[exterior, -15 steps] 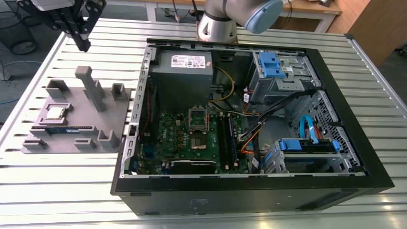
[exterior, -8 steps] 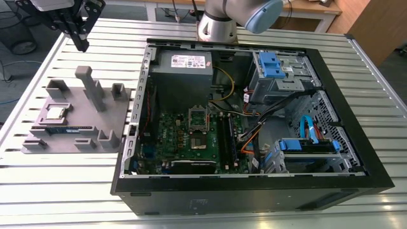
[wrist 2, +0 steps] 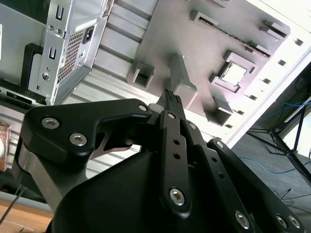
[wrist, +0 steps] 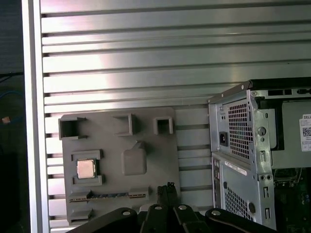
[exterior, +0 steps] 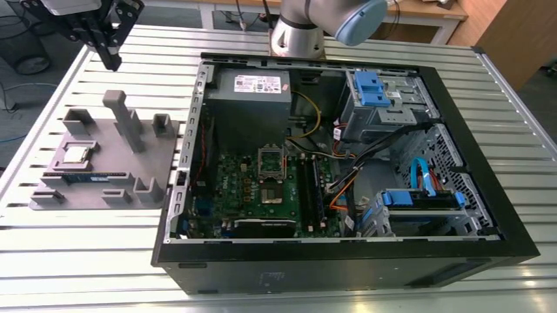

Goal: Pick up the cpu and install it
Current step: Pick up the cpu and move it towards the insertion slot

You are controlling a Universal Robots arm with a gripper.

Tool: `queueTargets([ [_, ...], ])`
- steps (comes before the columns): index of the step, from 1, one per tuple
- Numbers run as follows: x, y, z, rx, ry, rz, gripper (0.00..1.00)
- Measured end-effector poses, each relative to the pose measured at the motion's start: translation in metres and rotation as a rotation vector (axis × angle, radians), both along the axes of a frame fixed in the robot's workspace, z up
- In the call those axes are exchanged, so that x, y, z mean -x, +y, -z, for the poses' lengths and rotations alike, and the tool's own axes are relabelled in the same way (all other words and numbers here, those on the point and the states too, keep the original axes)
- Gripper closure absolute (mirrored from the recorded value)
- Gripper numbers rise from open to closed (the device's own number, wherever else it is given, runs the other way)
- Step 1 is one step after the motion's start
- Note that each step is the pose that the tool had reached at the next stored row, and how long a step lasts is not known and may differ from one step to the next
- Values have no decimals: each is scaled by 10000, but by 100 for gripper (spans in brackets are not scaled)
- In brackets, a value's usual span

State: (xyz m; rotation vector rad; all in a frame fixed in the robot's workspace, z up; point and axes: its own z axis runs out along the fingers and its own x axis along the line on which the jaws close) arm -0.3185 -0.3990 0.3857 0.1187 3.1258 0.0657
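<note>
One cpu (exterior: pixel 77 154) sits in a square pocket of the one gray fixture tray (exterior: pixel 109 156). One blue-green memory stick (exterior: pixel 87 176) lies in a slot just beside it. One open computer case (exterior: pixel 348 264) holds the motherboard, whose silver socket frame (exterior: pixel 271 161) stands bare. The tray lies near the case's wall, on the exterior view's left, with slatted table (exterior: pixel 87 261) around it. The single gripper (exterior: pixel 111 62) hangs well above the tray, apart from the cpu, its fingers pressed together and holding nothing.
</note>
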Motion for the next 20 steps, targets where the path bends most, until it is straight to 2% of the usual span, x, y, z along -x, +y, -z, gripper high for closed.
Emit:
queueTargets([
  [9, 77, 0, 28, -1, -1, 0, 89],
  [20, 81, 0, 29, -1, -1, 0, 89],
])
